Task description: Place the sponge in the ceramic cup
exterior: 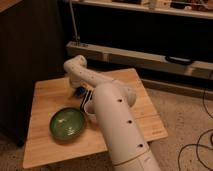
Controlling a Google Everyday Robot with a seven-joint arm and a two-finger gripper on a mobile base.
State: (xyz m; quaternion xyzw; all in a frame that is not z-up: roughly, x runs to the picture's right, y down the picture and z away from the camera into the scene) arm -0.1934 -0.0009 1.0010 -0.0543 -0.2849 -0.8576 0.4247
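On the wooden table point(45, 95), the small white ceramic cup point(89, 108) stands beside the green bowl, partly hidden by my white arm point(112, 115). A bit of blue, the sponge point(78, 92), shows under the arm's bent end, just behind the cup. My gripper point(76, 88) hangs there at the sponge, mostly hidden by the wrist. Whether it holds the sponge I cannot tell.
A green bowl point(67, 123) sits at the front left of the table. A black-and-white striped piece point(86, 97) lies between the sponge and the cup. A dark cabinet point(30, 45) stands to the left and a low shelf unit point(150, 55) behind. Cables lie on the floor at right.
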